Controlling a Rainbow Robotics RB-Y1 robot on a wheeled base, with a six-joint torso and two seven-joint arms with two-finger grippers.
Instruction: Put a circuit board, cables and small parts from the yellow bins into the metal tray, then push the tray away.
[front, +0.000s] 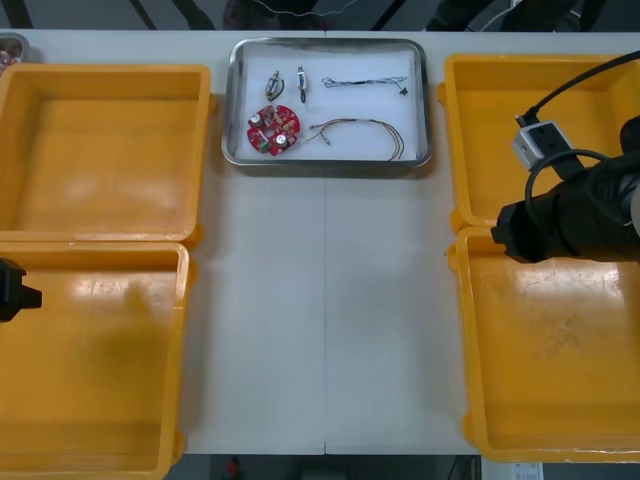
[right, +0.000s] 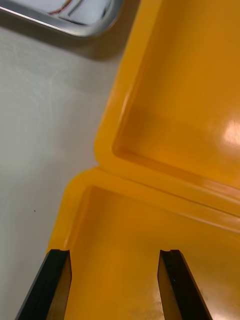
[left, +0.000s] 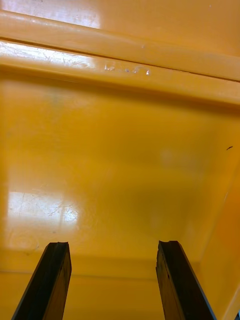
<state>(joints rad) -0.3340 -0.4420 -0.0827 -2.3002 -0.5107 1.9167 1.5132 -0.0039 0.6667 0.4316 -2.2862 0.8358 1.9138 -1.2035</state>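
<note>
- The right claw (right: 115, 257) hangs wide open and empty above the inner corner of the near right bin (front: 560, 350), close to where it meets the far right bin (front: 500, 120). A low sweep toward the tray could catch a rim and drag a bin along.
- The tray (front: 330, 161) sits at the far middle of the table (front: 320, 320), between the two far bins. It carries a red circuit board (front: 274, 130), two small metal parts (front: 273, 84), a dark cable (front: 365, 82) and a red and yellow cable (front: 360, 132). All four bins look empty, so the push appears to be the only step left, if it is not already made.
- The tray's far rim lies near the table's far edge, so a long or hard shove risks sending it over.
- A push off centre, at the corner nearest the right claw, would likely swing the tray toward the far left bin (front: 100, 150) instead of sliding it straight.
- Nothing in the tray is fastened, so a jolt could roll the small metal parts or slide the circuit board onto the cables.
- Open fingers could ride over the shallow rim and land among the cables.
- The left claw (left: 114, 250), wide open and empty, hovers over the near left bin (front: 100, 370). From there it offers no check on a swinging tray.
</note>
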